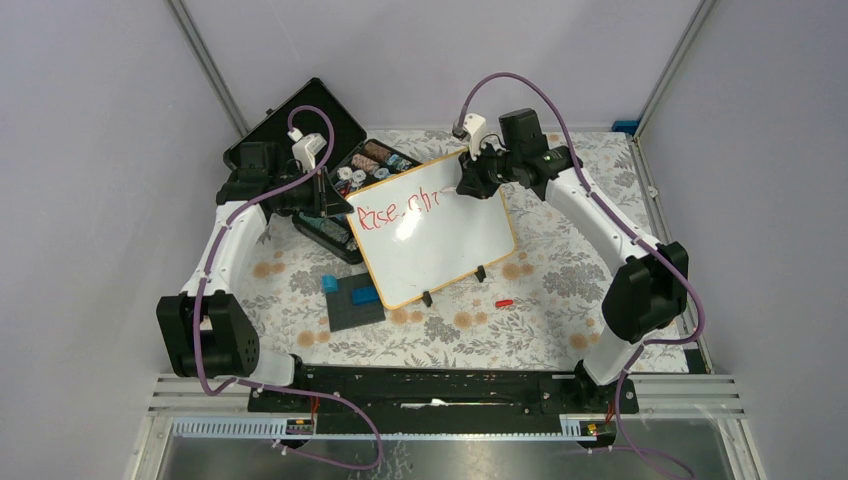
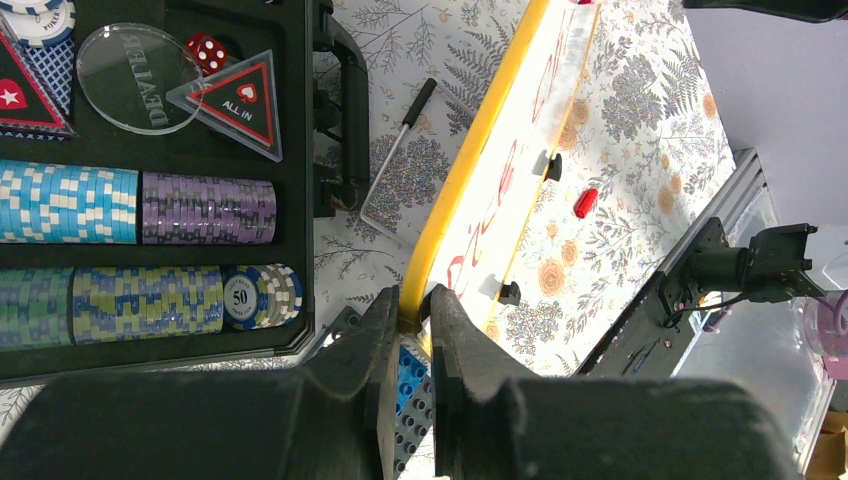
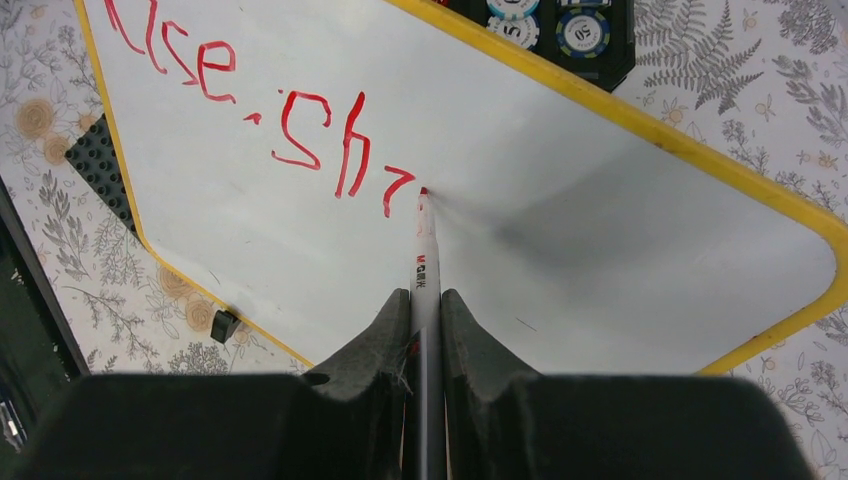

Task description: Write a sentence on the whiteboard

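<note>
The whiteboard (image 1: 440,235) stands tilted on two black feet in the middle of the table; its frame looks yellow. Red marker writing, the sentence (image 3: 250,110), reads roughly "rise shr" along the board's upper part (image 1: 398,205). My left gripper (image 2: 412,305) is shut on the whiteboard's frame (image 2: 455,180) at its left corner (image 1: 340,205). My right gripper (image 3: 425,298) is shut on a white marker (image 3: 426,255). Its red tip touches the board just right of the last stroke (image 1: 462,185).
An open black case (image 1: 300,140) of poker chips (image 2: 130,205) lies behind the board on the left. A dark grey plate with blue blocks (image 1: 352,298) sits in front of the board. A red marker cap (image 1: 503,301) lies on the floral cloth to the right.
</note>
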Controlling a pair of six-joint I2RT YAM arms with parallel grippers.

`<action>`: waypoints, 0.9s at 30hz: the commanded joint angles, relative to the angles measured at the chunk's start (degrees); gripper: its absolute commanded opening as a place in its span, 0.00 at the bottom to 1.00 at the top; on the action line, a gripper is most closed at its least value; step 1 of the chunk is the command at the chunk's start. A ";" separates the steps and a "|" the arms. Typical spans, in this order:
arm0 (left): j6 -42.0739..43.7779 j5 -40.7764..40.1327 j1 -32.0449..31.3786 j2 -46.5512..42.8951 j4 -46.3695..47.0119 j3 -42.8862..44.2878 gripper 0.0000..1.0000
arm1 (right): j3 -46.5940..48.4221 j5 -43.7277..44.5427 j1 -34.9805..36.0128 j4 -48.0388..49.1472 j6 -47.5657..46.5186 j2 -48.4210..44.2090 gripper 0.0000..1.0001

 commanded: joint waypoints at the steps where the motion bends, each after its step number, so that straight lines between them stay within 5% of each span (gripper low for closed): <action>1: 2.20 -1.57 -1.03 -0.38 0.34 1.07 0.00 | -1.59 0.22 -0.32 0.95 -0.70 -0.79 0.00; 27: 2.20 -1.82 -1.02 -0.52 0.35 1.03 0.00 | 1.56 0.83 -0.40 1.16 -0.16 0.36 0.00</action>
